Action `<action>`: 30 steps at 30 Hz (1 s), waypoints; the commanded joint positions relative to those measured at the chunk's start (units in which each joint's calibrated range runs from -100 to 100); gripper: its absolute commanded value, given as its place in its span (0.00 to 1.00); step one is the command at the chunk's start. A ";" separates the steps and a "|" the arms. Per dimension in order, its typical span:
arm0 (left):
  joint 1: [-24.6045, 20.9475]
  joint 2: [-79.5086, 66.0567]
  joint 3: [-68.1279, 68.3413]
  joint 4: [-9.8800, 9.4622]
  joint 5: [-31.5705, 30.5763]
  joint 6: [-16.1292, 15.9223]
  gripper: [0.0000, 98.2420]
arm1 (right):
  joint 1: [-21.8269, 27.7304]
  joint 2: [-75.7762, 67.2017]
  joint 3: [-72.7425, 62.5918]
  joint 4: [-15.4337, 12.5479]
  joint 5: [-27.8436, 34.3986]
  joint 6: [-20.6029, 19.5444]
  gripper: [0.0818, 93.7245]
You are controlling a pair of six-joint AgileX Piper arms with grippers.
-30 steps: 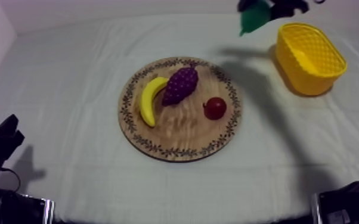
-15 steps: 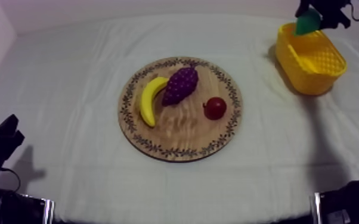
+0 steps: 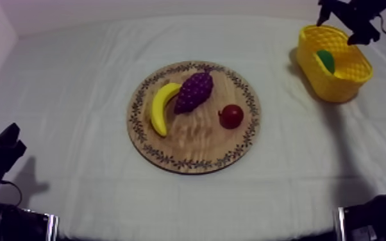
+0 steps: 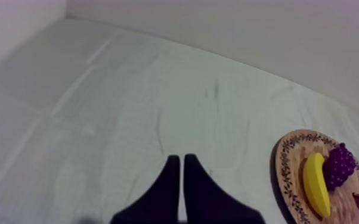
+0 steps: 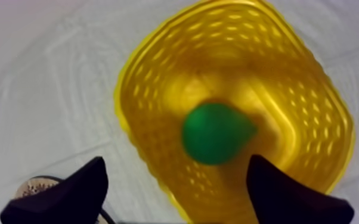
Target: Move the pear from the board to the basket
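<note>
My right gripper [image 3: 344,24] is up over the far end of the yellow basket [image 3: 336,90], at the right side of the table [image 3: 74,77]. Its two black fingers [image 5: 83,190] are wide apart and there is nothing between them. Looking down from my right wrist, I see the basket right under those fingers. The green pear [image 5: 214,132] is inside the basket. From above, the pear sits close to the basket wall that faces the board. Nothing is touching the pear.

The round wooden board [image 3: 195,144] is in the middle of the table, well apart from the basket. Three toy fruits are on it. The yellow banana [image 3: 160,108] lies on the left part of the board. The bunch of purple grapes [image 3: 193,91] lies just beside the banana and touches it. The small red fruit [image 3: 231,116] sits by itself on the right part of the board.

My left gripper [image 4: 180,190] is low at the left side of the table, far from the board. Its fingers are pressed together like a thin wedge and hold nothing. It points out over the bare cloth, with the board off to one side.
</note>
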 commanded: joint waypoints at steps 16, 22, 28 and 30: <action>0.00 -0.02 -0.05 -0.01 0.01 0.00 0.00 | 2.52 -46.41 37.77 -7.74 -18.68 12.48 0.23; 0.00 -0.02 -0.05 -0.01 0.01 0.00 0.00 | 2.73 -61.82 53.51 -9.73 -22.96 15.88 0.06; 0.00 -0.02 -0.05 -0.01 0.01 0.00 0.00 | 3.09 -76.31 68.74 -10.81 -24.91 19.54 0.01; 0.00 -0.02 -0.05 -0.01 0.01 0.00 0.00 | 3.07 -80.42 72.77 -10.80 -24.94 20.28 0.01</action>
